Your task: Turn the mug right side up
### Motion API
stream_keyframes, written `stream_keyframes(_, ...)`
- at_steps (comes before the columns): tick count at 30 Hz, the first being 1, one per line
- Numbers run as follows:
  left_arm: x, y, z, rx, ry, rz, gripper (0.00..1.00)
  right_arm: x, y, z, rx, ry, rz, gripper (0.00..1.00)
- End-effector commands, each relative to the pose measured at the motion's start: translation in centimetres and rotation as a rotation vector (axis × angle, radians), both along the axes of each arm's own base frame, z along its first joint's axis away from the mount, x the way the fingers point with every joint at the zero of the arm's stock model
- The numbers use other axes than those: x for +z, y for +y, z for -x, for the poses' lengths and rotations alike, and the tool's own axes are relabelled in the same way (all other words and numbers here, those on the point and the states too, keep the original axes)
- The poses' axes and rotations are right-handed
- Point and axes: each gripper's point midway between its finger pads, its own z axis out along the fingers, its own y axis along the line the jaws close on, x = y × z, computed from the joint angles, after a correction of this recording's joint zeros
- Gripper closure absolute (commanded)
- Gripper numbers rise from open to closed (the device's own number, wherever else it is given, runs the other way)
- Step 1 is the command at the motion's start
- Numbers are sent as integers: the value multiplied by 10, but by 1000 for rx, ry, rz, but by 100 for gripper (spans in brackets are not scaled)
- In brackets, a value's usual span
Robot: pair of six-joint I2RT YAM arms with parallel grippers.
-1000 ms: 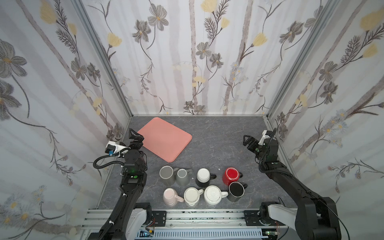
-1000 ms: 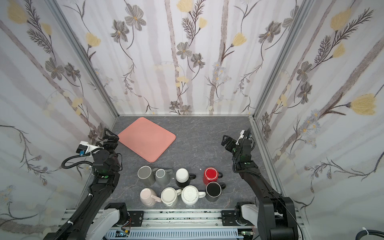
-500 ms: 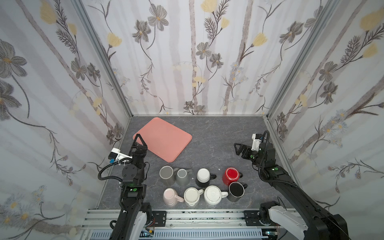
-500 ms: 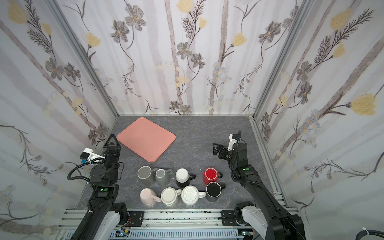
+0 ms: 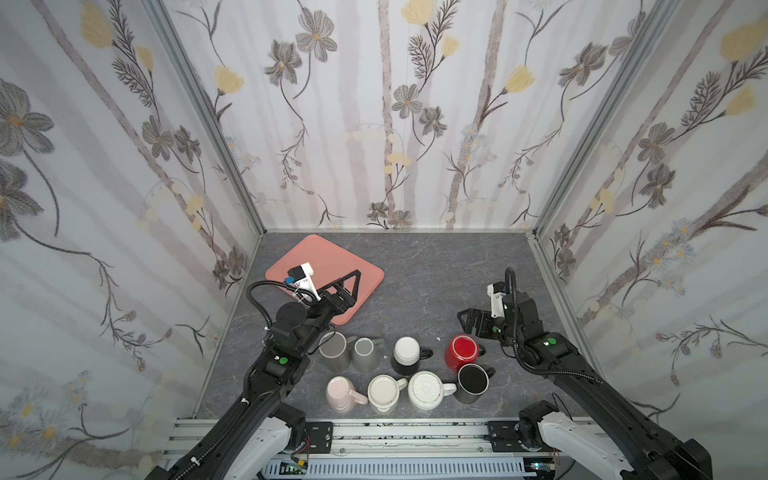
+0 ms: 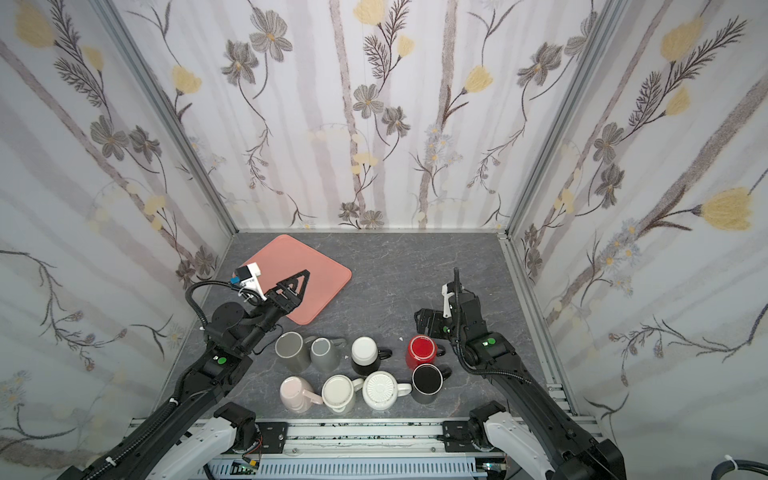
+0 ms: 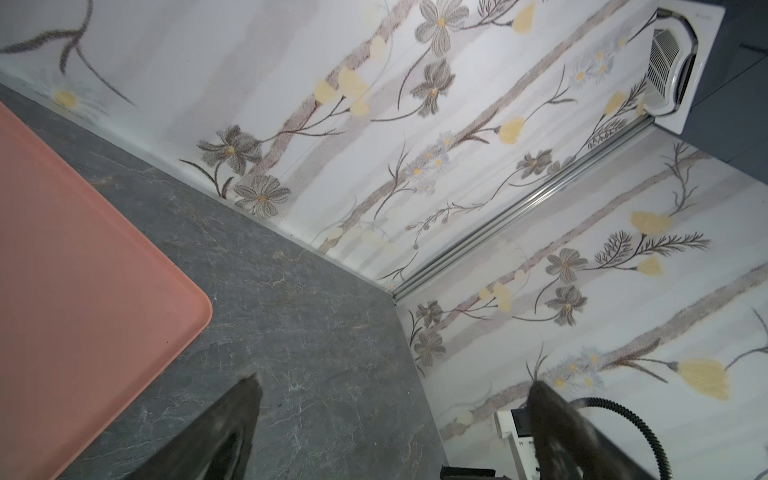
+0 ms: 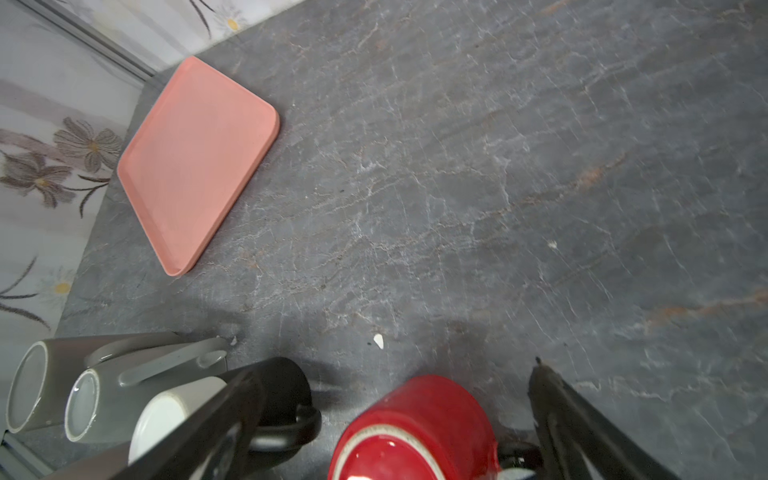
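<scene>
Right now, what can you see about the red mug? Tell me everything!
The red mug is shiny, like glazed pottery, and stands upside down on the grey table, flat bottom up with a pale ring around it. Its dark-looking handle sticks out sideways. It sits at the right end of the far row of mugs, just behind the black mug; I cannot tell if they touch. The right gripper hangs close by, fingers open, not holding it.
</scene>
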Motion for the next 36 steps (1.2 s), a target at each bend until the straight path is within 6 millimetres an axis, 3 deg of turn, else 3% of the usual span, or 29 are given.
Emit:
stream_keyframes(1,-18,-10,4,-21,27,-81,0,-16,-16,24,-94,124,15,0)
stream_keyframes(4,-26,-9,4,-13,35,-84,0,-15,-17,32,-118,171,5,0)
stream_keyframes(12,-34,-9,1,-2,52,-114,0,-36,-11,57,-113,340,10,6)
stream_keyframes(23,-41,-7,-1,11,68,-141,0,-44,5,70,-61,459,22,12)
stream_keyframes(36,-41,-4,-2,29,67,-158,0,-44,50,68,14,517,-55,14)
